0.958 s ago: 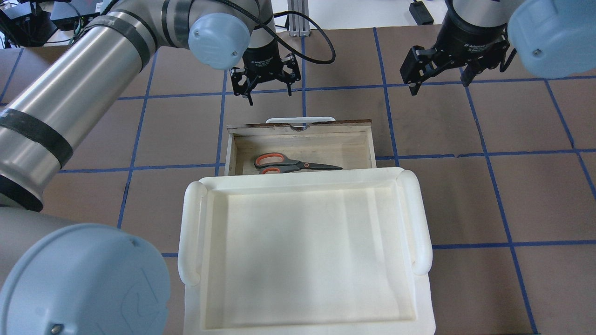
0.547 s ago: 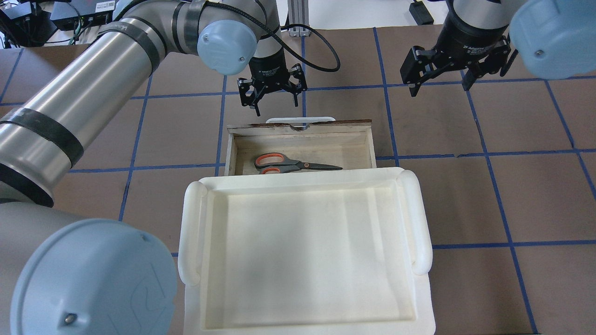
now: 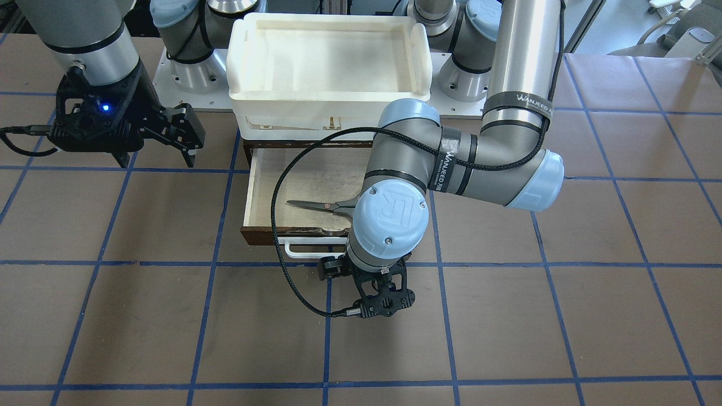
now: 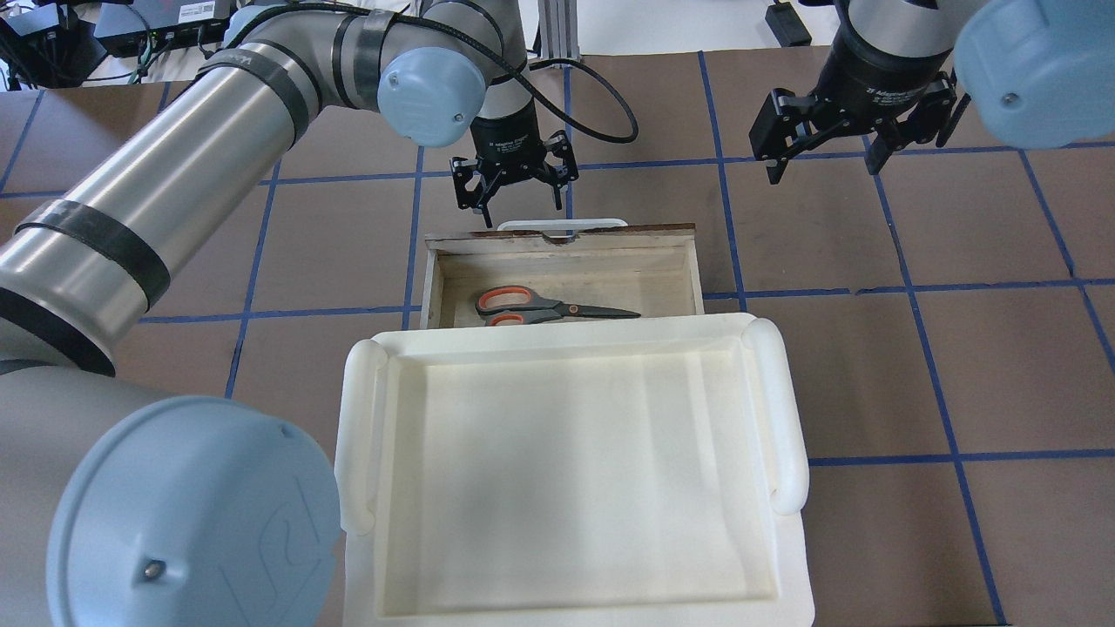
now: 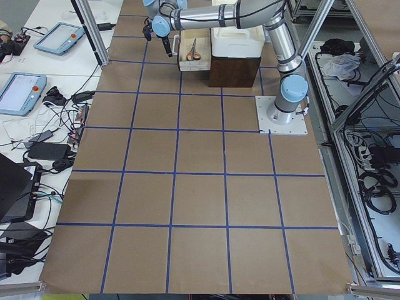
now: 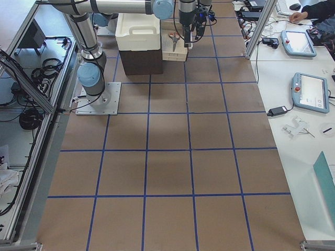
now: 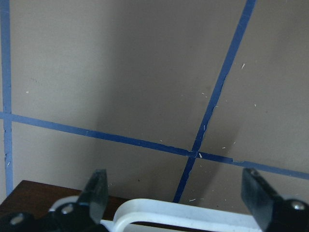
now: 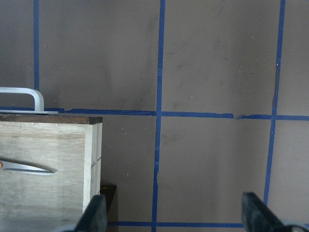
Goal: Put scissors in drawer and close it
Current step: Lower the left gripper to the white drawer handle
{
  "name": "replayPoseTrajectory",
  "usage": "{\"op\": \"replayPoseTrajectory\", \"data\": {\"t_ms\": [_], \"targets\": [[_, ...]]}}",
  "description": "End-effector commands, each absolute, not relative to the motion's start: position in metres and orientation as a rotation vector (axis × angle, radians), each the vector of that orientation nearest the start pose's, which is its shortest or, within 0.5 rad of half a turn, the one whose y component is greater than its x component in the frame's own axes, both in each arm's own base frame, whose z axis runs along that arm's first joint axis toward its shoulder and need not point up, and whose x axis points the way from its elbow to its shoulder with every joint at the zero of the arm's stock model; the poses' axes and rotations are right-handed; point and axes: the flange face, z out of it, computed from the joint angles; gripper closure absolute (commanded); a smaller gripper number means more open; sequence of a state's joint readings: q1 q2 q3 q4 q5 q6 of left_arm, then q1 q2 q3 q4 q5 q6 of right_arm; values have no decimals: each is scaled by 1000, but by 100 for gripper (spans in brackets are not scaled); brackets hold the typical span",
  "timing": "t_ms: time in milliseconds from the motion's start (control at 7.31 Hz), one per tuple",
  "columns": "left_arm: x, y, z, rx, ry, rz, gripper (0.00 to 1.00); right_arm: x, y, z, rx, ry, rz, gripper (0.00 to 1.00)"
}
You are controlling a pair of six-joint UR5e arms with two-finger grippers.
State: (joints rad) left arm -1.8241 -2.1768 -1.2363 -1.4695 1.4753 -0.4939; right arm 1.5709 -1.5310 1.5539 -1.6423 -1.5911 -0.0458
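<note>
The left gripper (image 4: 520, 207) hangs wide open just past the white handle (image 4: 601, 222) of the drawer (image 4: 695, 272), far nearer than the right gripper (image 4: 823, 164), with the scissors (image 4: 540, 306) lying crosswise inside, so the push runs toward the robot.

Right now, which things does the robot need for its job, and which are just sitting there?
For the job: scissors, lying in the open drawer; white handle; left gripper, open, by the handle.

Just there: white tray; right gripper, open, holding nothing.
</note>
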Motion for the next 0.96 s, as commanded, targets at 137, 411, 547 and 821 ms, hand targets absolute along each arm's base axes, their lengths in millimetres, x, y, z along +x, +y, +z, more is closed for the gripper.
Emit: {"op": "replayPoseTrajectory", "data": {"t_ms": [137, 411, 547, 821], "targets": [[-315, -636, 282, -384, 3101, 372, 0, 131, -513, 479, -72, 3164, -62, 0], [-317, -634, 281, -379, 3097, 381, 0, 131, -512, 478, -72, 3167, -57, 0], [-316, -627, 284, -377, 3089, 408, 0, 131, -512, 478, -72, 3169, -60, 0], [-315, -623, 284, -378, 3085, 420, 0, 130, -512, 478, -74, 3173, -60, 0]]}}
